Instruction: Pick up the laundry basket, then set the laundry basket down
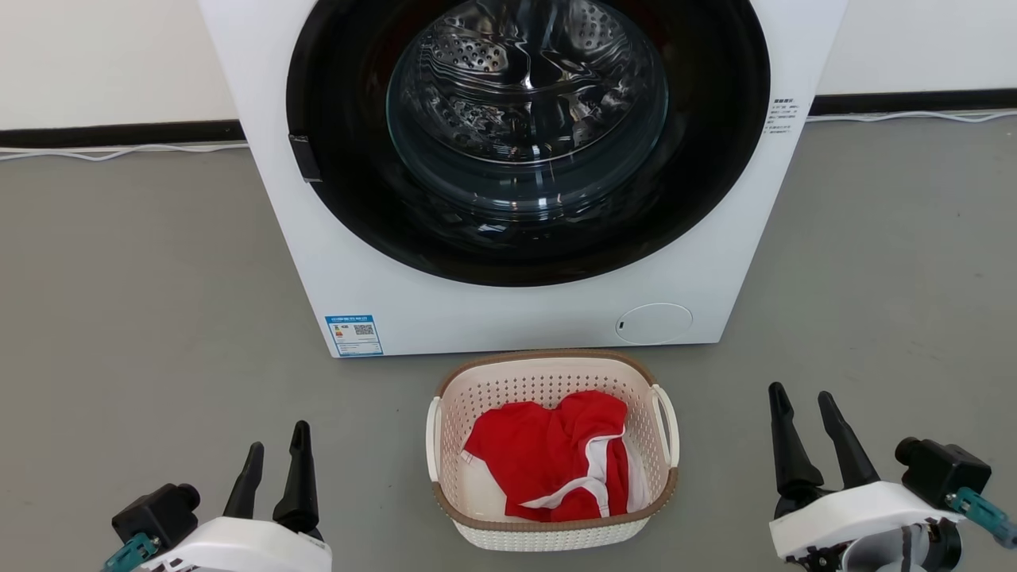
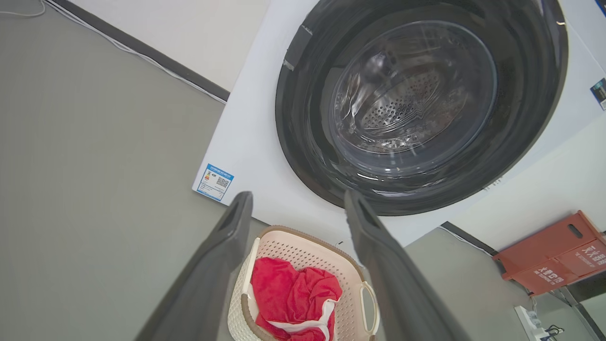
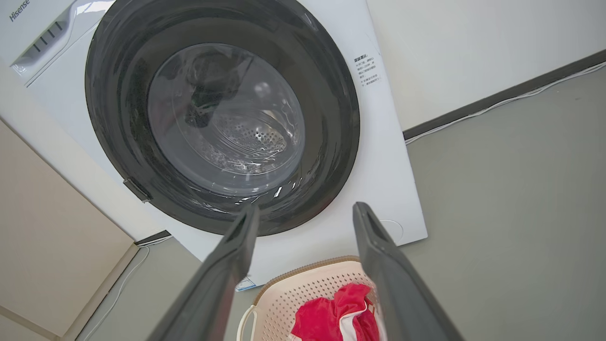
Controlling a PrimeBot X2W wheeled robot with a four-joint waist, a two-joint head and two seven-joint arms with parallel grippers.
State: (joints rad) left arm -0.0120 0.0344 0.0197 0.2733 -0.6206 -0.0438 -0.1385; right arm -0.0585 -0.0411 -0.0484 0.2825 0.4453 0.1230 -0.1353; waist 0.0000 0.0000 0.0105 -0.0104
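The laundry basket (image 1: pixel 548 380), cream-white and perforated with a brown rim and white side handles, stands on the grey floor just in front of the washing machine. A red garment with white trim (image 1: pixel 556 457) lies inside it. My left gripper (image 1: pixel 276 450) is open at the lower left, well to the left of the basket, nothing between its fingers. My right gripper (image 1: pixel 802 407) is open at the lower right, apart from the basket's right handle. The left wrist view looks past the left gripper (image 2: pixel 298 199) onto the basket (image 2: pixel 326 253); the right wrist view looks past the right gripper (image 3: pixel 305 210) to the basket (image 3: pixel 303 284).
A white front-loading washing machine (image 1: pixel 397 278) with its dark round door shut stands directly behind the basket. Grey floor (image 1: pixel 143 318) spreads to both sides. A cable runs along the wall's black skirting. A red crate (image 2: pixel 554 255) sits off to the machine's right.
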